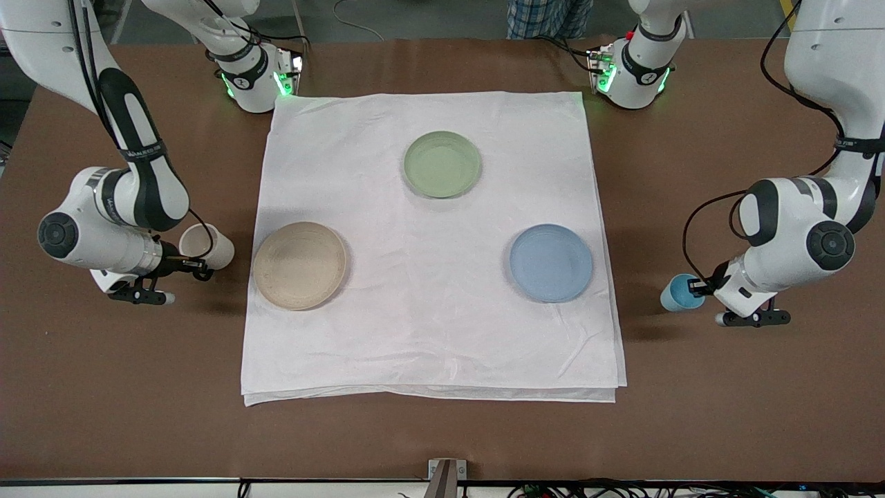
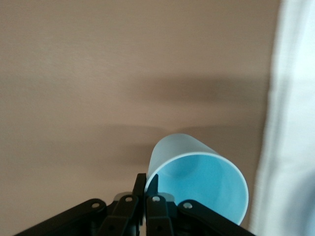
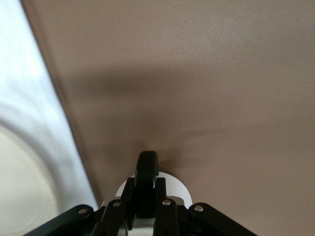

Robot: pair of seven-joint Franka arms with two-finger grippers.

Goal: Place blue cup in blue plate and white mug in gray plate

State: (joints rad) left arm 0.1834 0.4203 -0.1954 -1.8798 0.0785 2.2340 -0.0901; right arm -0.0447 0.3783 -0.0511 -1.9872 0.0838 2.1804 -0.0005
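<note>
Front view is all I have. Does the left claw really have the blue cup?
Observer: Yes. The left wrist view shows the left claw pinching the blue cup by its rim, one finger inside.
Operator: Anything in the cup?
Observer: No, the inside that shows is bare bright blue.
Operator: Right claw?
Observer: The right wrist view shows the right claw shut on the white mug by its dark loop handle.

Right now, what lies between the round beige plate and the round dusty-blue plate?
Only bare white cloth lies between the beige plate and the blue plate, as the front view shows.
</note>
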